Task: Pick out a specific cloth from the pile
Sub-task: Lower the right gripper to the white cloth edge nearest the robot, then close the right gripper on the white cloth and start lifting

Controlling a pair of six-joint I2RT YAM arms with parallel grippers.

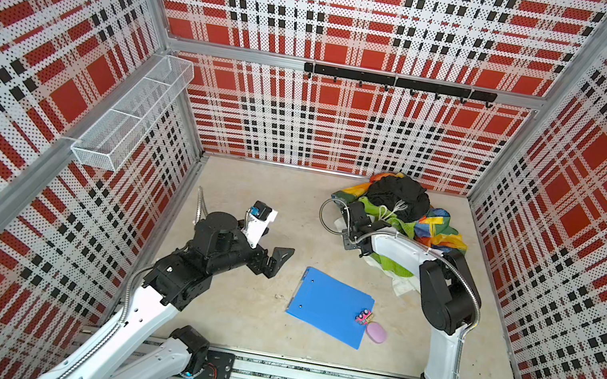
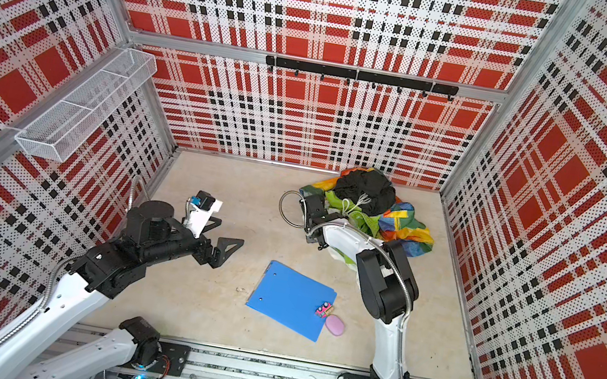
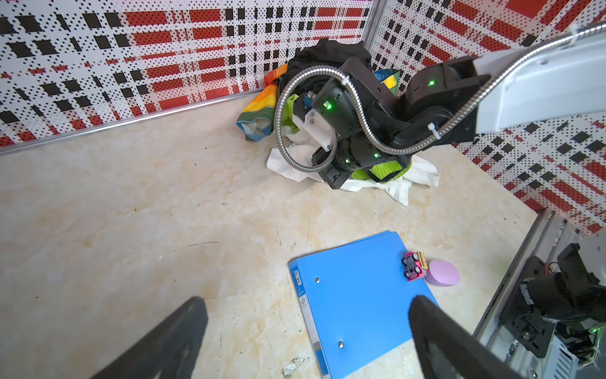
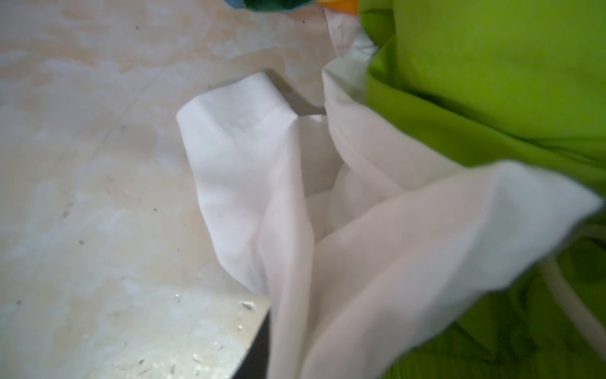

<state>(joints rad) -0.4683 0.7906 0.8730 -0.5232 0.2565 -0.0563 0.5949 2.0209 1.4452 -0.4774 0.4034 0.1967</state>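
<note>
The pile (image 1: 400, 203) of black, lime-green and rainbow fabric lies at the back right in both top views. The white cloth (image 4: 246, 180) spreads out from under the lime-green garment (image 4: 492, 82). Its edges show on the floor (image 3: 416, 174) (image 1: 403, 286). My right gripper (image 1: 364, 252) is down at the pile's near left edge. In the right wrist view the cloth's folds gather between the jaws, which are shut on it. My left gripper (image 3: 308, 301) hovers open and holds nothing, over the floor to the left of the blue clipboard (image 1: 329, 307).
A pink toy car (image 1: 363, 317) sits on the clipboard's right corner, with a purple oval object (image 1: 376, 333) beside it. A white wire basket (image 1: 129, 117) hangs on the left wall. A black hook rail (image 1: 396, 82) runs along the back wall.
</note>
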